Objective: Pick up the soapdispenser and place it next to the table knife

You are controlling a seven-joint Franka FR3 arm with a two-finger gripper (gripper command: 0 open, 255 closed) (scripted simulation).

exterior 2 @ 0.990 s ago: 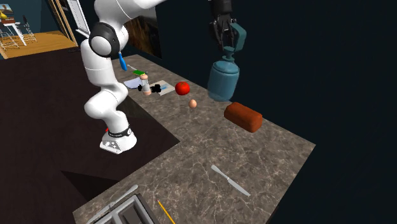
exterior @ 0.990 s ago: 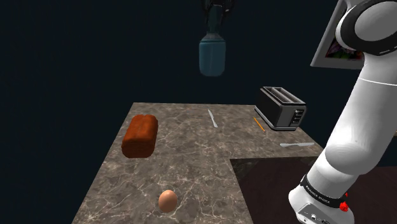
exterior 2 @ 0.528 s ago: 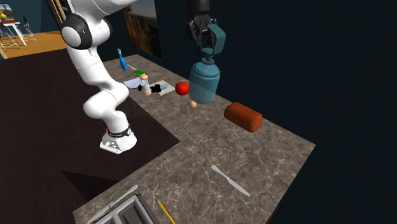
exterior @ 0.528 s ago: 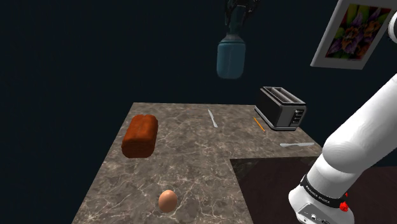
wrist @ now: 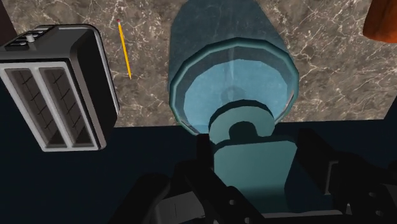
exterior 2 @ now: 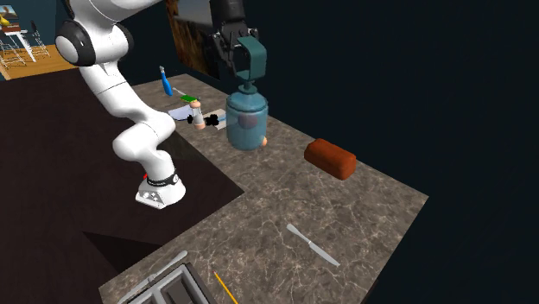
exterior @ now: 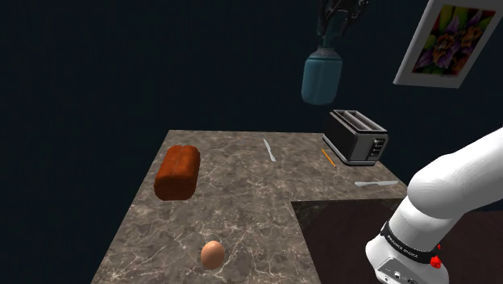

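Teal soap dispenser (exterior: 322, 77): hangs high over the counter (exterior: 242, 234), upright, touching nothing below it.
Hand: the black gripper (exterior: 333, 26) is clamped on the dispenser's pump head; in the wrist view the two fingers press against its sides, with the round body hanging below them.
What changed: over the last second the dispenser has slid across the shoulder view from above the middle of the counter to a spot just left of the toaster (exterior: 357, 137). In the second exterior view it has drifted towards that view's left, nearer the arm's stand. Its height looks much the same.
Beside it now: the wrist view looks down past the dispenser at the toaster and the yellow pencil (wrist: 124, 48) lying just beside it on the stone.
Knife (exterior: 269, 150): flat on the counter between the brown loaf (exterior: 177, 172) and the pencil, well apart from the dispenser.
Meaning for the task: the pick-up is done and the carry is under way. The sweep seems to be heading for the other knife, in front of the toaster, so more travel the same way and a descent are probably still needed.
Risk: the toaster and pencil crowd that side.
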